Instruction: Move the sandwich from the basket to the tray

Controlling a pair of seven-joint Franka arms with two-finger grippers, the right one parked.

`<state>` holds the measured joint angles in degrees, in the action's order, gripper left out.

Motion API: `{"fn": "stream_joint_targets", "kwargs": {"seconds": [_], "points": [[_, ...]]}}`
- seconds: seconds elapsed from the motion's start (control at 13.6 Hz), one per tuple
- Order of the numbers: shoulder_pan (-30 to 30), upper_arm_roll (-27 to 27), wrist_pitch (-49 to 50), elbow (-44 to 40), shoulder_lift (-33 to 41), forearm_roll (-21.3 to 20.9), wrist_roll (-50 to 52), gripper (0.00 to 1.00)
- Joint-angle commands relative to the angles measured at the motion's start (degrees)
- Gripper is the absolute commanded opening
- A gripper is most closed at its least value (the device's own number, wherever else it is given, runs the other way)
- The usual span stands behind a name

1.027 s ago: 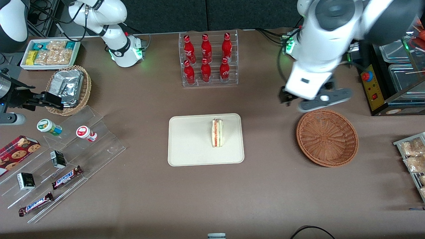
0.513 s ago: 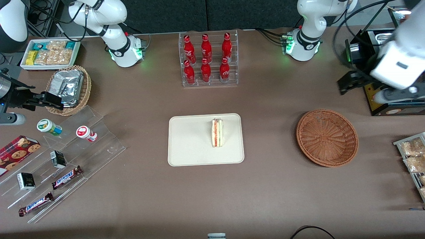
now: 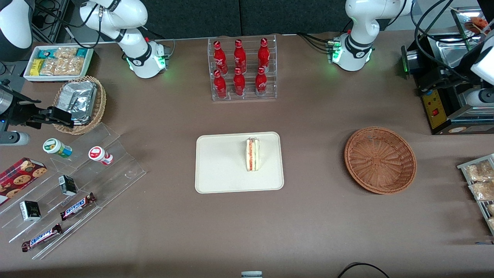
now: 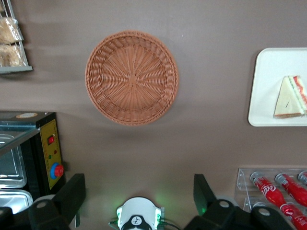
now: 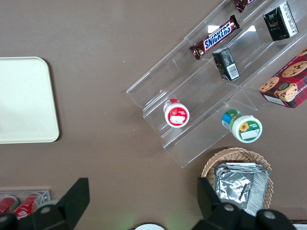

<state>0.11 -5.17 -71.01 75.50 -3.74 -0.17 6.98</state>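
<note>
The sandwich [image 3: 252, 155] lies on the tray [image 3: 220, 170] at frame centre, the basket [image 3: 380, 160] is empty, so the gripper [image 4: 139, 201], wide open and holding nothing, should simply stay clear

The working arm was glossy white, built of rounded shells with dark grey joint rings — its round white base [image 3: 353, 50] glowed green along one side, and black cables [image 3: 314, 38] ran from it across the table. The black two-finger tool [image 4: 139, 196] hung above the table near that base, its dark blunt fingers [image 4: 72, 194] spread wide, each mount carrying a pale round screw.
</note>
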Motion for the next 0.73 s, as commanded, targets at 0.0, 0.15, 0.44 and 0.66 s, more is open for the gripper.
{"fn": "stream_joint_targets", "kwargs": {"seconds": [0.0, 0.15, 0.44, 0.66], "points": [[1.12, 1.13, -1.93, 7.36, 5.57, 0.62, -0.83, 0.99], [1.12, 1.13, -4.92, 12.62, 8.73, 0.35, -0.83, 0.99], [1.12, 1.13, -7.31, 16.0, 10.77, 0.35, -0.91, 0.99], [1.03, 1.13, -6.96, 15.03, 9.72, -0.17, -3.01, 0.99]]}}
